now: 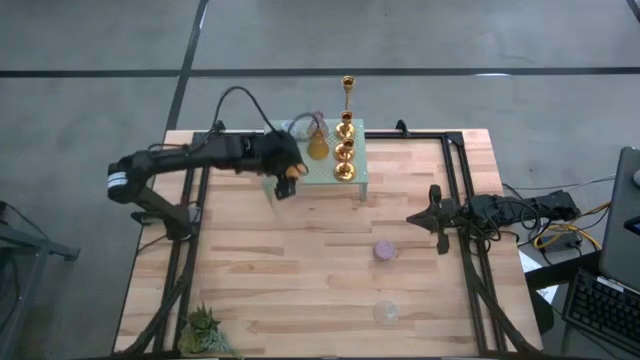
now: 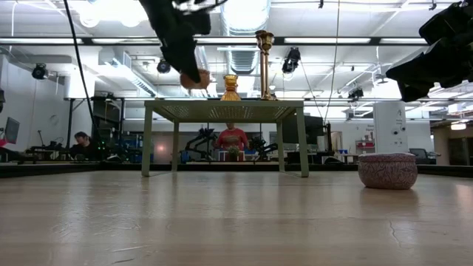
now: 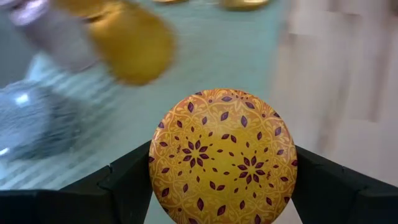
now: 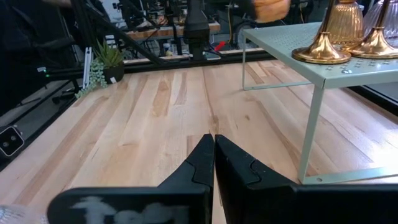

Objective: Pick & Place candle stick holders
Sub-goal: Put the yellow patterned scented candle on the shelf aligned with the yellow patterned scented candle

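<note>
While the left gripper [image 1: 290, 180] hangs in the air over the front left part of the mint-green stand [image 1: 360, 178], its two dark fingers [image 3: 124, 186] clamp a squat round orange holder [image 3: 222, 157] from either side; the holder's face is a glossy amber-orange disc covered in fine lacy lines and small dark red petal shapes; in the low view it shows as a small orange ball under the dark arm, raised above the level of the stand's top.

On the stand, a flat perforated metal shelf on thin straight legs, stands a row of shiny gold candlesticks [image 1: 344, 150] with round flared bases; a tall slender one [image 1: 348, 92] rises at the far end of the row; an amber cone-shaped piece [image 1: 317, 147] sits beside them, and a clear glass one [image 1: 300, 126] near the stand's far left corner.

On the pale planked wooden table [image 1: 300, 280] a squat pink speckled holder [image 1: 384, 250] rests well apart from the stand; a clear glass holder [image 1: 385, 313] lies nearer the front edge; a small spiky green plant [image 1: 203, 328] sits at the front left corner.

Over the table's right side waits the right gripper [image 1: 437, 219], its flat dark fingers [image 4: 202, 165] pressed together, holding nothing.
</note>
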`<state>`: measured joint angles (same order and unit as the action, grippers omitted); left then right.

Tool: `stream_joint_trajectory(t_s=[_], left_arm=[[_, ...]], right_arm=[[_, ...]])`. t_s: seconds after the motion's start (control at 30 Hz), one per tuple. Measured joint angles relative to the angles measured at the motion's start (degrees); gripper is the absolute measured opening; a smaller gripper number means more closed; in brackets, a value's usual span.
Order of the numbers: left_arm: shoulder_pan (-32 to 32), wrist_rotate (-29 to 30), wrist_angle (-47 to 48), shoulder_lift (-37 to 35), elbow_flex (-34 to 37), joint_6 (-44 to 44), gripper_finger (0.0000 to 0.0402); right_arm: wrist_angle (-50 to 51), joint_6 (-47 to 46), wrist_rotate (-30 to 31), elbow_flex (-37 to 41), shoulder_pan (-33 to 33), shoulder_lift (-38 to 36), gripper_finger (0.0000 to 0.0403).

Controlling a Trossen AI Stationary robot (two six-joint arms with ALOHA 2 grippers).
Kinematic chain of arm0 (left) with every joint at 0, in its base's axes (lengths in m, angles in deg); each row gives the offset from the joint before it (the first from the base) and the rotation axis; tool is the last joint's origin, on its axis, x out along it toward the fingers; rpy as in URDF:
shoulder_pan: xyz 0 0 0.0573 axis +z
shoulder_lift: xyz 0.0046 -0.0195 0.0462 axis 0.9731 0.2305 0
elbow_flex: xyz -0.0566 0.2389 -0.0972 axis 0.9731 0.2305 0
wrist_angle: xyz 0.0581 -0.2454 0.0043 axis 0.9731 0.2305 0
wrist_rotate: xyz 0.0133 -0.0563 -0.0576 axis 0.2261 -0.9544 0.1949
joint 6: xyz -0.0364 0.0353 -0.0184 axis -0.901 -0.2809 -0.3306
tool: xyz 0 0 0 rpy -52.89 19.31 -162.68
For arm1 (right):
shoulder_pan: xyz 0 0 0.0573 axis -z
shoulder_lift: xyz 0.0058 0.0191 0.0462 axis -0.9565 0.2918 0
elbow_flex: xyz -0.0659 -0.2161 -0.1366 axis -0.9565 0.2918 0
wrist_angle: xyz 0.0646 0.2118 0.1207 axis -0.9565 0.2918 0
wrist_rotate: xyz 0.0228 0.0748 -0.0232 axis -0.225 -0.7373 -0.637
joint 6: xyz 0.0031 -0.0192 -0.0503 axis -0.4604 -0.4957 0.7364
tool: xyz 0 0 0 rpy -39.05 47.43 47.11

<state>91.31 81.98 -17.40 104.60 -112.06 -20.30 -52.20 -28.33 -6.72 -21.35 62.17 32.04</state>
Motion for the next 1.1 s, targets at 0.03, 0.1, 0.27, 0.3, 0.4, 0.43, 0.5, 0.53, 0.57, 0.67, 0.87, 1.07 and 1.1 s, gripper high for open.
stream_joint_trajectory(t_s=[0.03,0.1,0.27,0.3,0.4,0.43,0.5,0.53,0.57,0.67,0.87,1.07,1.1], left_arm=[[1.67,-0.03,0.04,0.00,-0.03,0.01,0.0309],[5.08,-0.55,-0.03,0.07,0.06,0.00,0.0309],[12.28,-3.42,-2.66,0.09,0.06,-0.44,0.0310],[13.29,-3.63,-3.34,0.09,0.07,-0.45,0.0310],[15.33,-5.09,-5.58,0.11,0.08,-0.51,0.0310],[15.54,-5.68,-5.81,0.35,0.08,-0.52,0.0310],[15.65,-6.43,-6.55,0.82,0.08,-0.52,0.0310],[15.63,-6.69,-6.59,1.34,0.08,-0.52,0.0310],[15.59,-7.04,-6.51,1.87,0.08,-0.52,0.0310],[15.63,-8.31,-6.53,3.85,0.10,-0.97,0.0310],[15.56,-8.12,-6.07,5.32,0.12,-1.27,0.0310],[15.56,-6.27,-7.03,5.40,0.12,-2.98,0.0313],[15.56,-6.16,-6.88,5.40,0.12,-3.30,0.0316]], right_arm=[[0.00,0.00,0.01,0.00,-0.01,0.00,0.0008],[0.00,0.00,0.01,0.00,0.00,0.00,0.0008],[0.00,0.00,0.02,-0.02,0.01,0.00,0.0008],[0.00,0.00,0.01,0.00,-0.01,0.00,0.0008],[0.00,0.00,0.02,0.00,0.01,0.00,0.0008],[-0.01,0.00,0.01,0.00,0.01,0.00,0.0008],[0.00,0.00,0.02,-0.01,-0.01,0.02,0.0008],[0.00,0.00,0.02,-0.02,-0.01,0.02,0.0008],[-0.04,0.00,0.02,0.00,-0.01,0.00,0.0008],[-0.02,0.00,0.02,-0.02,-0.01,0.00,0.0008],[0.00,0.00,0.02,0.00,0.01,0.02,0.0008],[0.00,0.00,0.02,0.00,-0.01,0.02,0.0008],[0.00,0.00,0.02,0.00,0.00,0.02,0.0008]])
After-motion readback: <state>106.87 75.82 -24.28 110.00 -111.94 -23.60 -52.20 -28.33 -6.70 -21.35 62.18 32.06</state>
